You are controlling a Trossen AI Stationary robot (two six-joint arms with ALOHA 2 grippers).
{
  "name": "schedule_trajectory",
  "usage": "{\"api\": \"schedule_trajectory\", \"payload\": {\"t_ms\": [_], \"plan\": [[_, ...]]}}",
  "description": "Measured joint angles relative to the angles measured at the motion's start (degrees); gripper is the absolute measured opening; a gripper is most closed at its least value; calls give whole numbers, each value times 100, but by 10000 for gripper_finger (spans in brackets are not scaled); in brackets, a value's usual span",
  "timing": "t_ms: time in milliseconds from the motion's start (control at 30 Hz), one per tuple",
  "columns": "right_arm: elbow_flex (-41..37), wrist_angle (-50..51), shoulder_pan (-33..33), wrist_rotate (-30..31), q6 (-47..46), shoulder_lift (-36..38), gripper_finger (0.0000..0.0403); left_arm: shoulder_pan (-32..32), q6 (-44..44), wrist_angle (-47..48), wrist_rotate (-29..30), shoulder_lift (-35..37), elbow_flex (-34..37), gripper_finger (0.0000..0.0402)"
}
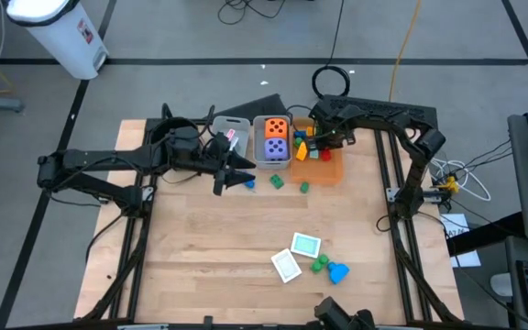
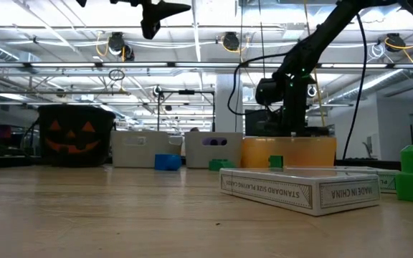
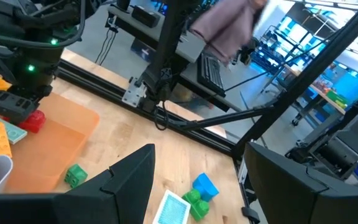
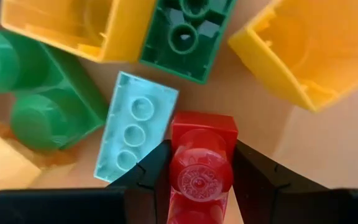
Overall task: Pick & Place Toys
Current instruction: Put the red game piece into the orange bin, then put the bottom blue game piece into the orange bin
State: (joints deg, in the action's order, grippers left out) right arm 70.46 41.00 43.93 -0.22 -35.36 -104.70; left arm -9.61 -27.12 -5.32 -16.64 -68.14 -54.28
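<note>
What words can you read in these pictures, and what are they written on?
"STANDARD SIZE PLAYING CARDS" stands on the long side of the card box lying on the table in the low view.
"MADE IN CHINA" stands on the short end of that same box.
The label on the white bin beside the table is too small to read.

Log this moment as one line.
right gripper: shut on red block, over orange bin | left gripper: open, raised near grey bin

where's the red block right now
The red block sits between the right gripper's fingers, low inside the orange bin at the table's far side, beside a pale teal block and green and yellow ones.
</note>
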Motion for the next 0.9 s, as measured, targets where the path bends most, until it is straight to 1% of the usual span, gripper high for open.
{"api": "schedule_trajectory", "payload": {"t_ms": [400,567,667,767,900], "plan": [[0,-35,37,10,-14,-23,120,-12,-2,0,-35,0,0,255],[0,-55,40,49,-6,-23,158,-12,-4,-1,-37,0,0,255],[0,-148,40,54,38,-23,174,-12,-9,-1,-37,0,0,255],[0,-271,51,35,44,33,177,-12,-21,0,-43,0,0,255],[0,-326,86,21,49,209,172,-12,-45,0,-46,0,0,255]]}}
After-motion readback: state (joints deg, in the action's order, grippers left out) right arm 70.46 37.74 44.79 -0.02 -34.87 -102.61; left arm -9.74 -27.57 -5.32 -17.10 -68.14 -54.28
